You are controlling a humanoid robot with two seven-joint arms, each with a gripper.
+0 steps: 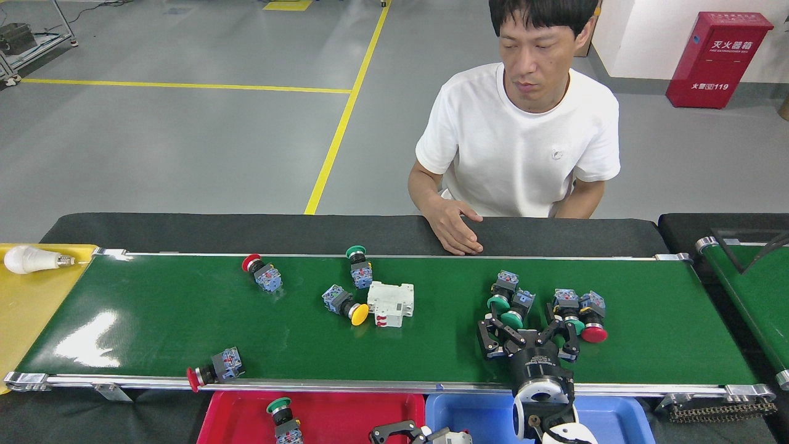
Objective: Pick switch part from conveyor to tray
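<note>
The conveyor (154, 320) carries several switch parts. My right gripper (528, 330) is open low over the belt, its fingers (488, 338) on either side of a green-capped switch part (510, 311). Just to its right lie a green-capped and a red-capped switch (582, 311). Mid-belt are a white breaker (389, 303), a yellow-capped switch (344, 304), a green one (359, 269) and a red one (262, 274). Another red-capped switch (212, 372) lies at the near rail. My left gripper (400, 431) is cut off at the bottom edge, touching a white breaker (447, 436) over the blue tray (481, 410).
A red tray (345, 410) beside the blue one holds a green-capped switch (282, 419). A person sits behind the belt with a hand (456, 231) on the black border. A light bulb (28, 259) lies on a yellow surface at left. A second belt (752, 296) starts at right.
</note>
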